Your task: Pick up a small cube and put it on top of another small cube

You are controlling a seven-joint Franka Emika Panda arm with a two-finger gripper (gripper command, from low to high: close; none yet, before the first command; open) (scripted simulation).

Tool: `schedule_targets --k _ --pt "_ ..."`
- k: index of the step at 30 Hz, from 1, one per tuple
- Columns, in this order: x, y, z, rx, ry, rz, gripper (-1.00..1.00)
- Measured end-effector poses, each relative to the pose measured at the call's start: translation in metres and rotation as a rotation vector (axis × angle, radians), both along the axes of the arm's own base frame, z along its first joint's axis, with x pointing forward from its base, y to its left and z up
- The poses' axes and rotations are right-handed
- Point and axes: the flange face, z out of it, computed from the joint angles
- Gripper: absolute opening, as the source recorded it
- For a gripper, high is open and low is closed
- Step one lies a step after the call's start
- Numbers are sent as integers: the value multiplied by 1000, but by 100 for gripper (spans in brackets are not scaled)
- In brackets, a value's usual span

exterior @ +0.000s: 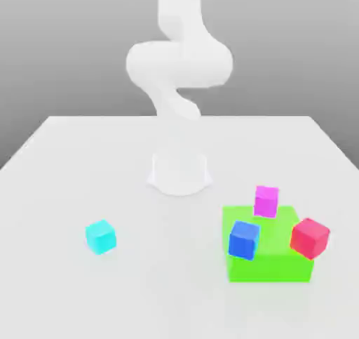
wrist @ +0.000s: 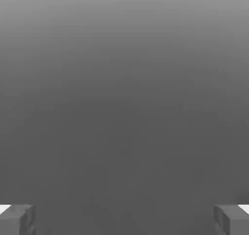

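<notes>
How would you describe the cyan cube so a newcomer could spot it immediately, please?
Start at the arm's round white base on the table. Look toward the exterior view's left and nearer the camera: the cyan cube sits alone, away from the cubes clustered at the big green block.

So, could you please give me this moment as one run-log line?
gripper: open, holding nothing | cyan cube: alone on table | blue cube: on green block

The arm (exterior: 179,64) is cut off by the upper edge of the exterior view, so its upper part is not seen. In the hand view the two fingertips (wrist: 17,219) are clipped at the lower corners. Part of the green block (exterior: 270,264) is covered by the blue cube (exterior: 243,239) and the red cube (exterior: 309,237); how they rest on it perhaps cannot be told.
</notes>
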Motion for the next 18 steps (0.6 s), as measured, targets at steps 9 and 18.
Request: schedule_targets --k 9,18 --pt "26 -95 -225 107 304 -321 0" --pt "-90 -152 -454 296 635 -697 0"
